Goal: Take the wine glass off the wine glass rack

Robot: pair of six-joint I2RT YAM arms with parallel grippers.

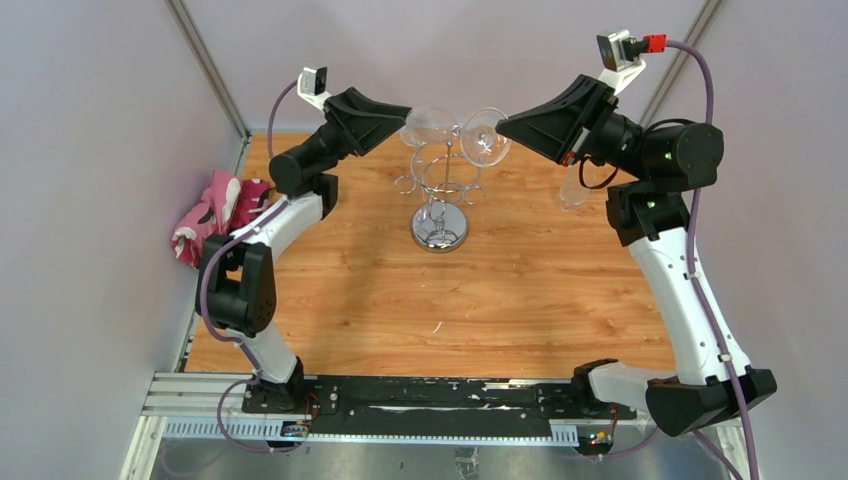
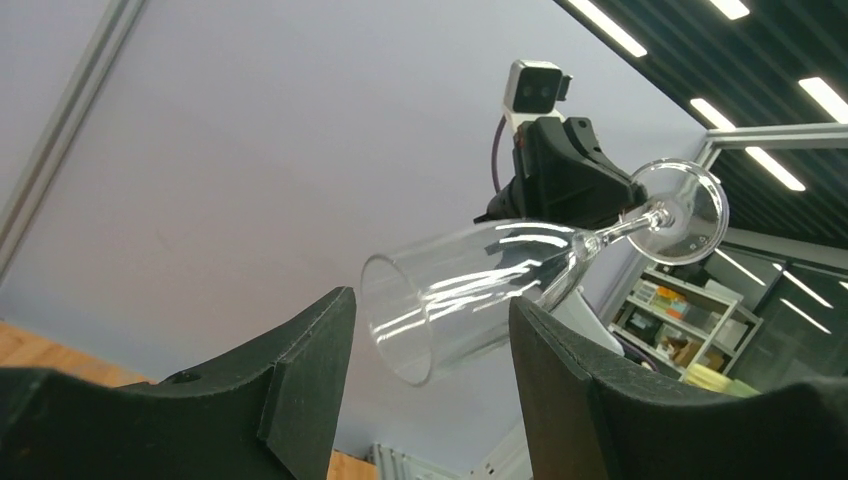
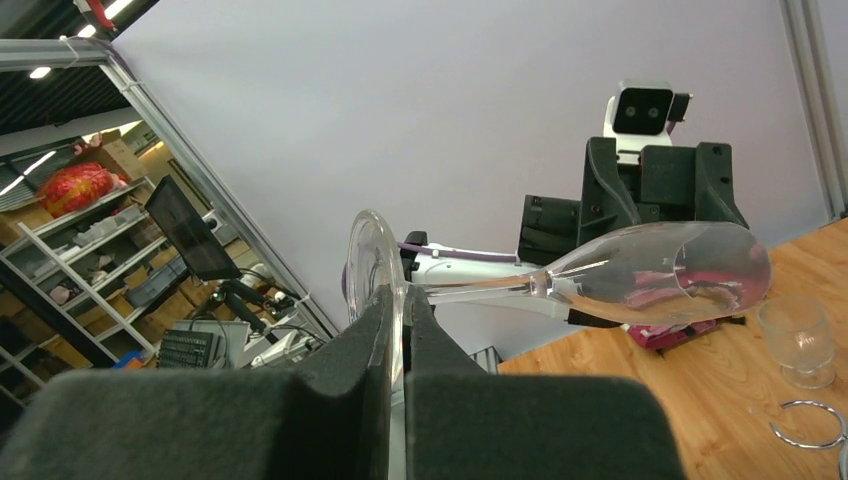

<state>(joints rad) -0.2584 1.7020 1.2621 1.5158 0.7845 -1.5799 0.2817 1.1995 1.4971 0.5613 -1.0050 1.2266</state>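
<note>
Top external: wooden table [image 1: 520, 300], lilac walls [image 1: 90, 150]

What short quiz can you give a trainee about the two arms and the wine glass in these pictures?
1. True or false: the left claw is shut on the wine glass.
2. Which part of the glass does the right claw pinch? A) bowl B) stem C) foot
3. Fill in: the crumpled cloth is ____ and white.

Key: 1 false, it is open. 2 C. 3 pink.
</note>
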